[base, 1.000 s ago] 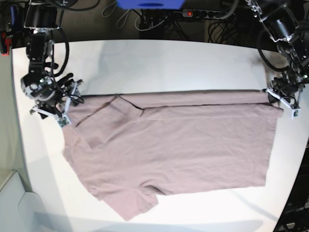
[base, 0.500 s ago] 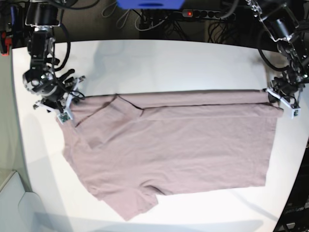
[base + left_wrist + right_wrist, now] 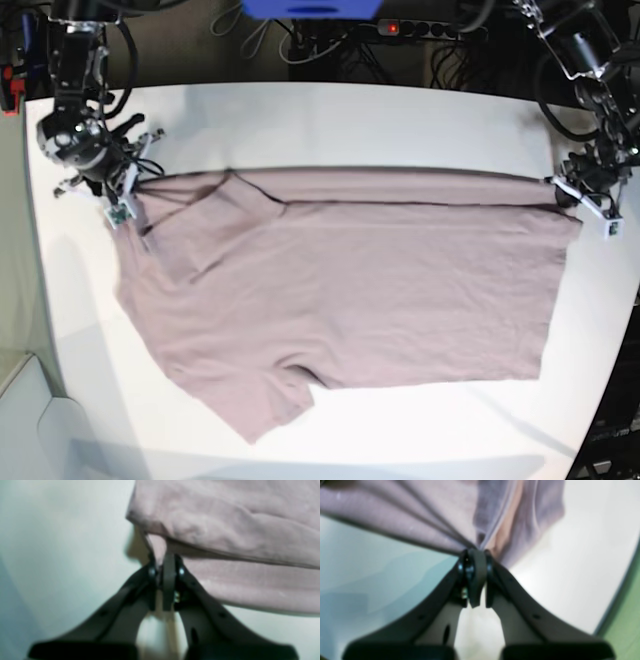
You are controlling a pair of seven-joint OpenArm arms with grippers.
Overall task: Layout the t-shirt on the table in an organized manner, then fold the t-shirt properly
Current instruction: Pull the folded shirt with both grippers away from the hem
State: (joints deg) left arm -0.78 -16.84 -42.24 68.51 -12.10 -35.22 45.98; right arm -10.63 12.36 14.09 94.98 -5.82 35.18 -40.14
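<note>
Now the left gripper (image 3: 588, 200) and right gripper (image 3: 128, 192) have their jaws pinched on the soft dusty-pink cloth t-shirt (image 3: 350, 290). It stretches long between them, over the smooth white surface (image 3: 330, 120).

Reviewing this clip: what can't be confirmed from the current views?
- Any neck print on the t-shirt: not visible in the base view; both wrist views blurred.
- Cloth layers inside the right tool: blurred.
- Table near edge: cropped.

right fingers (image 3: 473, 555) — now clamped on t-shirt (image 3: 350, 290)
</note>
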